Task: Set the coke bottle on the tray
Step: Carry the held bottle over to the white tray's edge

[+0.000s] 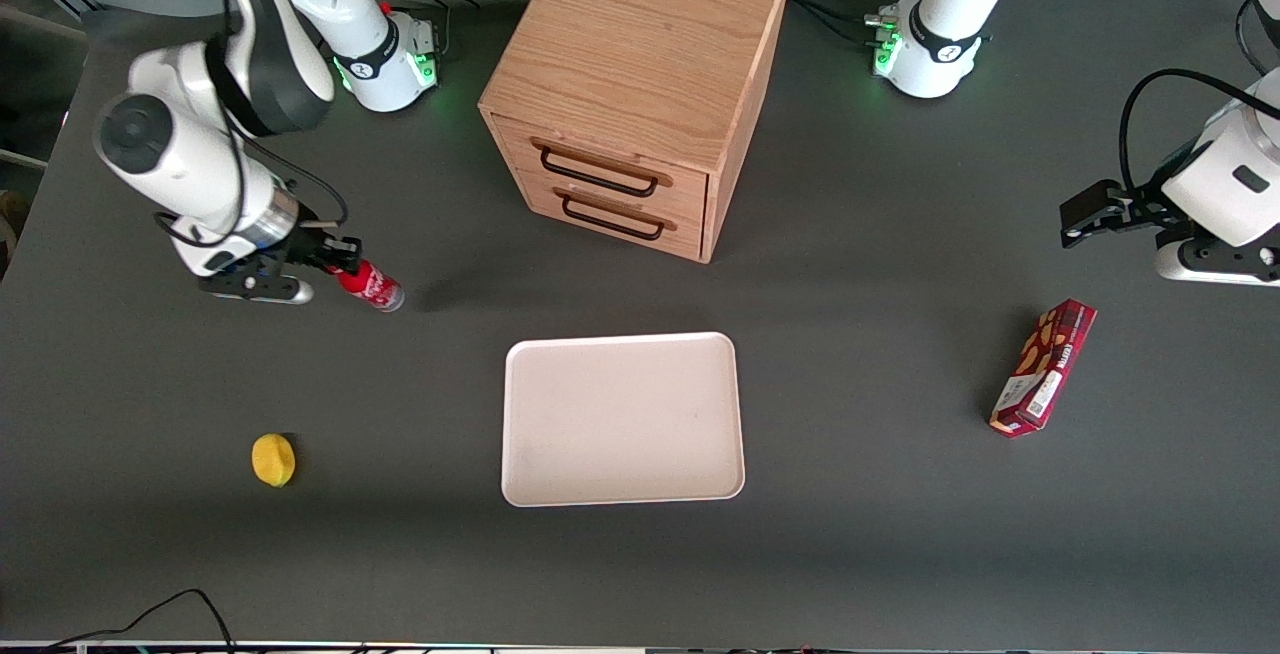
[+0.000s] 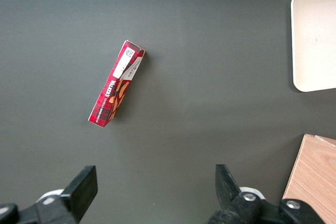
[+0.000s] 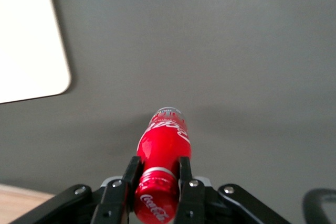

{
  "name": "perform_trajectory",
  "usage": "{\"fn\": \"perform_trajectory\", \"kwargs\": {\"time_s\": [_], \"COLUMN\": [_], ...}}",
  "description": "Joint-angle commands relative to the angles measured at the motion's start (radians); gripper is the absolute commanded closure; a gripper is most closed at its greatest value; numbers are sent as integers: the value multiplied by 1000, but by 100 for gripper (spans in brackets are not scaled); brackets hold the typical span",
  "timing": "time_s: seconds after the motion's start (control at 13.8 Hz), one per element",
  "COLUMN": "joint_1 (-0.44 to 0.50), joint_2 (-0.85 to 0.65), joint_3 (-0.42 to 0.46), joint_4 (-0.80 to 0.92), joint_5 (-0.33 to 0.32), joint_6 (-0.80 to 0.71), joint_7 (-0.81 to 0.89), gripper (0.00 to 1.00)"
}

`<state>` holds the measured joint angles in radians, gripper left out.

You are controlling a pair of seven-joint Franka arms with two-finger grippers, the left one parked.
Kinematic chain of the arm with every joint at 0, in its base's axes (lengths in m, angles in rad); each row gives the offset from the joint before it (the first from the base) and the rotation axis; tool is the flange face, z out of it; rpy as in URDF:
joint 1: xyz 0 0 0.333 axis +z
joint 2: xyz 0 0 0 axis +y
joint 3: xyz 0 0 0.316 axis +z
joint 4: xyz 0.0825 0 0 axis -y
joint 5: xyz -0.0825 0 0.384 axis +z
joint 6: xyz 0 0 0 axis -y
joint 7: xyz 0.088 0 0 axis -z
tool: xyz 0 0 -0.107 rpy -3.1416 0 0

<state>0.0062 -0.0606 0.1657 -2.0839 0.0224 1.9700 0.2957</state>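
Tool clamped on the bottle, off the tray

Front view: the tool (image 1: 335,264) grips the bottle (image 1: 370,286) near its cap, tilted, toward the working arm's edge of the table (image 1: 860,534) — the tray (image 1: 622,419) lies apart, mid-table, nearer the camera than the cabinet (image 1: 640,84).
Left wrist view: a box (image 2: 115,88) lies flat, well apart from the tray's corner (image 2: 314,38).
Right wrist view: both fingers (image 3: 185,174) press the bottle (image 3: 161,169) — base pointing outward.
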Motion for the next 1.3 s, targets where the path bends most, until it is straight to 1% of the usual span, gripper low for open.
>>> {"fn": "perform_trajectory", "kwargs": {"time_s": [0.0, 0.07, 0.22, 0.29, 0.36, 0.43, 0.51, 0.65, 0.87, 1.23], "joint_1": [4, 4, 6, 9, 29, 49, 63, 89, 135, 187], "joint_2": [99, 160, 351, 457, 538, 609, 687, 778, 910, 1048], "joint_3": [1, 14, 99, 133, 161, 194, 227, 247, 253, 253], "joint_4": [342, 470, 781, 926, 1034, 1112, 1180, 1210, 1210, 1206], "joint_5": [-9, -1, -12, -16, -57, -120, -163, -203, -297, -432], "joint_6": [-257, -342, -501, -557, -566, -565, -548, -422, -202, -11], "joint_7": [26, 66, 193, 276, 334, 362, 422, 554, 733, 881], "gripper": [100, 100, 100, 100, 100, 100, 100, 100, 100, 100]}}
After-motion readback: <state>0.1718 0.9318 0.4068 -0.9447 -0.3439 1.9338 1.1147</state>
